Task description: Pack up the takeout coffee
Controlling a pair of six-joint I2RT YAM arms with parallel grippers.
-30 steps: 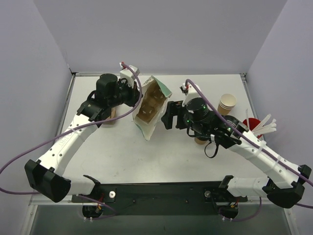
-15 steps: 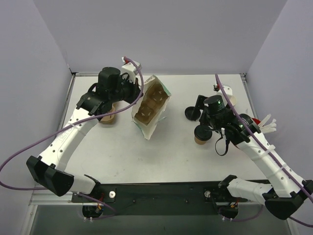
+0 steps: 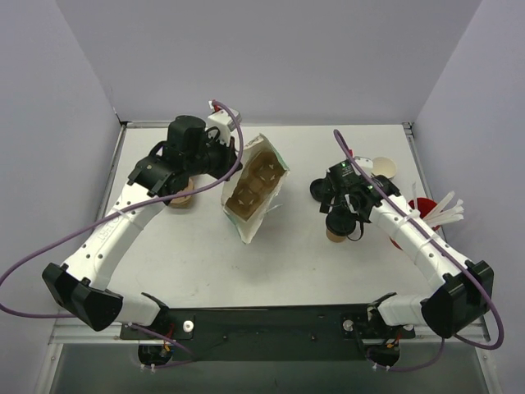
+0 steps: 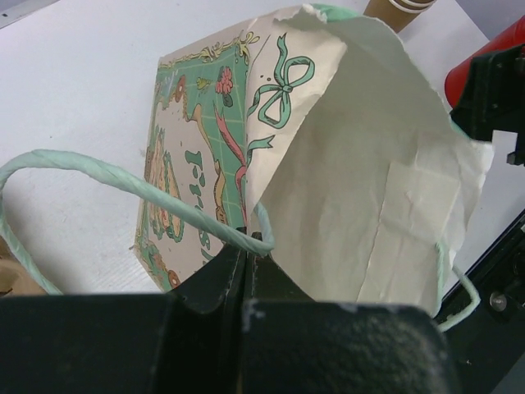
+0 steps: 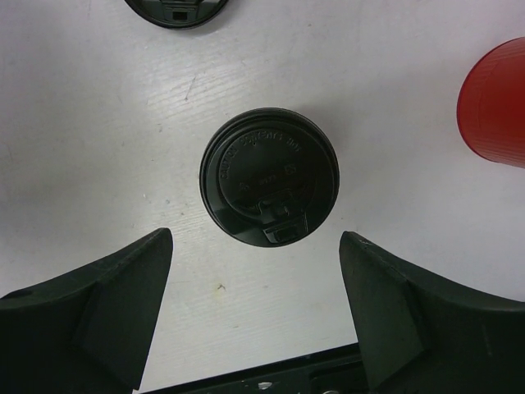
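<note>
The left hand (image 4: 246, 246) is pressed together on the rim of the paper bag (image 4: 361, 189), just where the green twisted handle (image 4: 123, 185) is fixed, so it pinches the bag. The bag is tilted, its mouth is open, and a tan cup carrier (image 3: 250, 185) sits inside it.

The takeout coffee (image 5: 269, 176) stands upright on the white surface (image 5: 98, 123), to the right of the bag and well apart from it, with its black lid on. The right hand (image 5: 256, 246) hangs above the coffee. Its fingers (image 5: 107, 304) are spread wide, one at each side of the lid, and they do not touch it.

A loose black lid (image 3: 320, 190) lies also to the right of the bag, near the coffee. Farther right of the bag are a stack of paper cups (image 3: 381, 168) and a red cup (image 5: 496, 103).
</note>
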